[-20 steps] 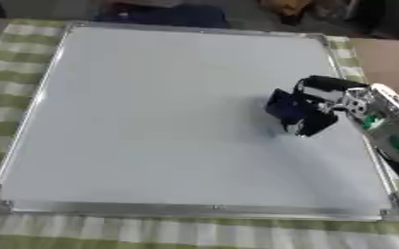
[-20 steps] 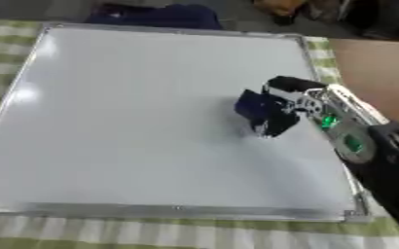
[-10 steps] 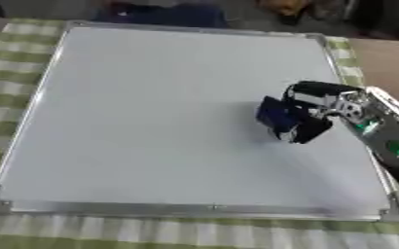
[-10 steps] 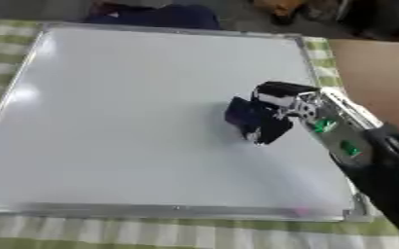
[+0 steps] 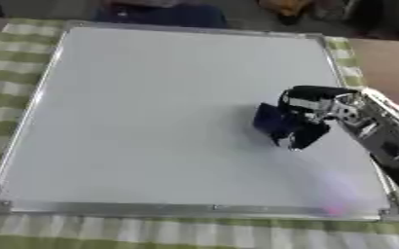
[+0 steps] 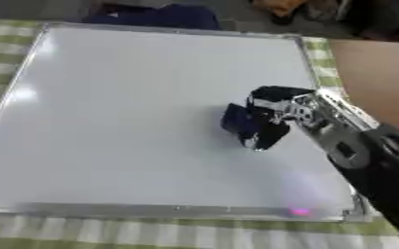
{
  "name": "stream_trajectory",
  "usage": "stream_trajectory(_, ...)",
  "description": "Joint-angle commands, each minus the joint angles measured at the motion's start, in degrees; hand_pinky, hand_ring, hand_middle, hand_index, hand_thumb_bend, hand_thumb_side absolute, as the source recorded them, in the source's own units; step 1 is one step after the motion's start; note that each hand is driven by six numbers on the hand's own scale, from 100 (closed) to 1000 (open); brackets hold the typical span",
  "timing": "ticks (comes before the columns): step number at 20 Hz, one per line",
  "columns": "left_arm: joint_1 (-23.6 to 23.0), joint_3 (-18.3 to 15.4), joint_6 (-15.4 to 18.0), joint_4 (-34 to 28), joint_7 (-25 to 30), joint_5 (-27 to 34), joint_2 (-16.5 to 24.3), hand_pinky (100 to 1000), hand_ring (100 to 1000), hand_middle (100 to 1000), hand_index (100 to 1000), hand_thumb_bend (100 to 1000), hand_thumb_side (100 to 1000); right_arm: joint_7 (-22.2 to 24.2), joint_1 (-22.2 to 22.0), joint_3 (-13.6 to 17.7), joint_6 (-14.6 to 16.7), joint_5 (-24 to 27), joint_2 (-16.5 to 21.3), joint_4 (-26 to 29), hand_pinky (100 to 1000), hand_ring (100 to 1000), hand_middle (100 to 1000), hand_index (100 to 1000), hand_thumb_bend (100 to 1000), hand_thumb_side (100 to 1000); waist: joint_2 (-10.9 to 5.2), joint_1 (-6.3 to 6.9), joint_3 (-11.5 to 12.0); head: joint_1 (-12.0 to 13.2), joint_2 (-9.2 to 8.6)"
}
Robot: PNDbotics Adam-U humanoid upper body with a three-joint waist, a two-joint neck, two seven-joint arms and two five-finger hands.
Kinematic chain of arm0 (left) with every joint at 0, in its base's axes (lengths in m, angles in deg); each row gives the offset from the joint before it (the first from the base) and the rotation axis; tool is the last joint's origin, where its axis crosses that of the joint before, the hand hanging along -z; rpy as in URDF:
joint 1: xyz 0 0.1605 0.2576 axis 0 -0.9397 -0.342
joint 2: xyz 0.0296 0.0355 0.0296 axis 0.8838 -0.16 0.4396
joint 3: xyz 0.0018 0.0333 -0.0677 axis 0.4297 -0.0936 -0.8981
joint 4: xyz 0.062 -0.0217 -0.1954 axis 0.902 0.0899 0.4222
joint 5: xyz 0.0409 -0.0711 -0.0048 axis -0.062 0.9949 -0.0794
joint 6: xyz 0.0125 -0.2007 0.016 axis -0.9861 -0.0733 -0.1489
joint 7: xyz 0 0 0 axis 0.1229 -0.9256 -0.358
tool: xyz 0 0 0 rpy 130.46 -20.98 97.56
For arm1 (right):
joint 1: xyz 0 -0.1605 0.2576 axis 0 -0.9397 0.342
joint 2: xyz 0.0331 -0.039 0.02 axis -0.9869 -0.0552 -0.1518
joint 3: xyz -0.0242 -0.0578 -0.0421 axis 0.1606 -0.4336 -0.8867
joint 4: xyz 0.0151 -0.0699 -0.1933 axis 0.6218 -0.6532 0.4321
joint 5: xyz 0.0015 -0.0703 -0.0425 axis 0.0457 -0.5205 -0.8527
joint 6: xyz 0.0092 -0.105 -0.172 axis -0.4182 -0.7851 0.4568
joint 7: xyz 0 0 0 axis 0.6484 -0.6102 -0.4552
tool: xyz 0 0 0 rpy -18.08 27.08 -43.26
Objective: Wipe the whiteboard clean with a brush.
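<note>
On the green-checked tablecloth [image 5: 152, 233] the whiteboard [image 5: 152, 121] lies flat, and the right hand [image 5: 309, 114], curled round a dark blue brush [image 5: 271, 121] right of centre, has open board stretching leftward.

One whiteboard [image 5: 152, 121] lies flat, and it is the only board in view. One brush [image 5: 275, 124], a dark blue block, sits on its surface. One hand [image 5: 309, 114] shows, the robot's right, with its fingers curled round that brush; one arm [image 6: 365, 155] runs from it to the lower right edge. One checked cloth [image 5: 15, 82], green and white, covers the table under the board. One pink spot [image 6: 299, 211] shows near the board's lower right corner. One dark blue item [image 6: 165, 14] lies beyond the far edge; what it is cannot be told.
</note>
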Motion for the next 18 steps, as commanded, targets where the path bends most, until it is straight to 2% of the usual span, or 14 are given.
stream_trajectory(1, 0.66, 0.03, 0.04, -1.07, 0.23, 0.14, 0.76, 647, 787, 760, 808, 213, 1000, 0.27, 0.46, -0.39, 0.49, -1.10, 1.13, -0.97, 579, 697, 347, 286, 100, 246, -1.07, 0.10, 0.09, -0.14, -0.77)
stream_trajectory(12, 0.63, -0.02, -0.06, -1.07, 0.30, 0.16, 0.73, 647, 789, 762, 809, 210, 1000, -0.12, 0.50, -0.53, 0.44, -1.73, 0.37, -2.39, 576, 684, 283, 308, 100, 258, -0.79, 0.18, 0.21, -0.20, -0.89)
stream_trajectory(18, 0.65, -0.03, -0.05, -1.07, 0.30, 0.15, 0.73, 647, 789, 762, 809, 211, 1000, -0.53, 0.35, -0.03, -0.38, -1.49, -0.06, -4.48, 573, 676, 269, 371, 100, 247, -0.66, 0.28, 0.15, -0.21, -0.95)
